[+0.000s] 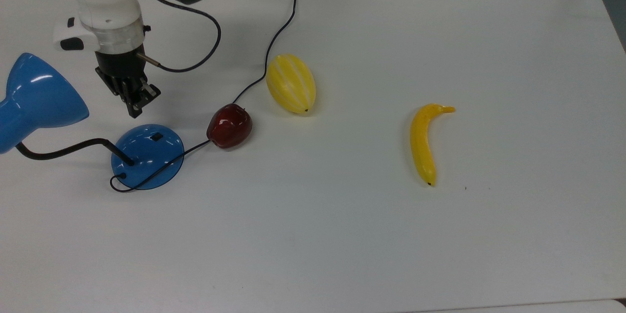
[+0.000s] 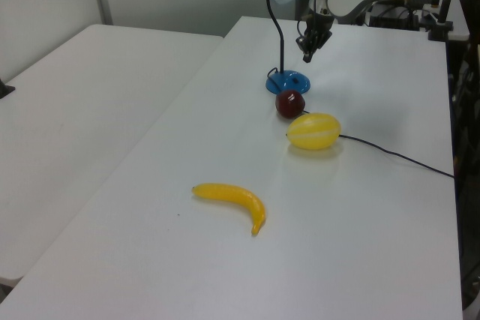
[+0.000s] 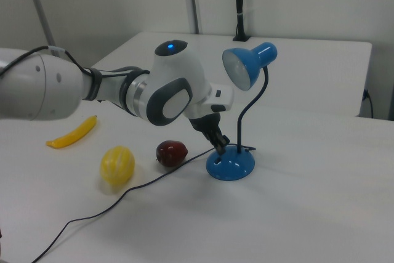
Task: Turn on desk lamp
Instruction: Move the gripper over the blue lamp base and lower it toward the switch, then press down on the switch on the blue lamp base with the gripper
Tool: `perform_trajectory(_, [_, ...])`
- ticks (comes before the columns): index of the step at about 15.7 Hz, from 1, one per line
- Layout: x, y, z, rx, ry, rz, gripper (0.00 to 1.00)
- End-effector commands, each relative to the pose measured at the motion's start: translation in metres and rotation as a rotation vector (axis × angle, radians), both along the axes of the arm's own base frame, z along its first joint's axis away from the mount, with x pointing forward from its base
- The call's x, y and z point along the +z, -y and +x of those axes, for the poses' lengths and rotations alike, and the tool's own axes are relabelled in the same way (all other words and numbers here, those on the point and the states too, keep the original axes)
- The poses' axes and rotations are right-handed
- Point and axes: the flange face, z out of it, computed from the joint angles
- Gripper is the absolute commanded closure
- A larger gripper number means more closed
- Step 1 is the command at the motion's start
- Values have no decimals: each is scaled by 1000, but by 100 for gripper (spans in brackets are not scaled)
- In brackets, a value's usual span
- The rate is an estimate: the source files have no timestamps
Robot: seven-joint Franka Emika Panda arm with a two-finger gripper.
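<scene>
While the black jaws (image 1: 136, 107) hang clenched and empty just above the glossy blue cone-shaded desk lamp (image 1: 146, 155), standing at the white surface's (image 1: 342, 234) edge on the top view's left, the approach looks nearly done; next, I'd guess, pressing down on its small black switch (image 1: 156, 137).

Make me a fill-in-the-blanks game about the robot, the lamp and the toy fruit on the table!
1. The desk lamp has a shade and base coloured ____.
2. In the top view, the gripper hovers just above the lamp's round ____.
3. The lamp's black cord runs right past the dark red ____.
4. The long yellow fruit lying by itself, away from the other fruit, is a ____.

Missing words: blue; base; apple; banana
</scene>
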Motion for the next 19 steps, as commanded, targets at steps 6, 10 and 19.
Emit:
perform_trajectory(6, [-29, -10, 14, -30, 16, -3, 100])
perform_trajectory(10, [-40, -22, 18, -17, 5, -1, 100])
perform_trajectory(19, [-47, -33, 28, -44, 88, -10, 100])
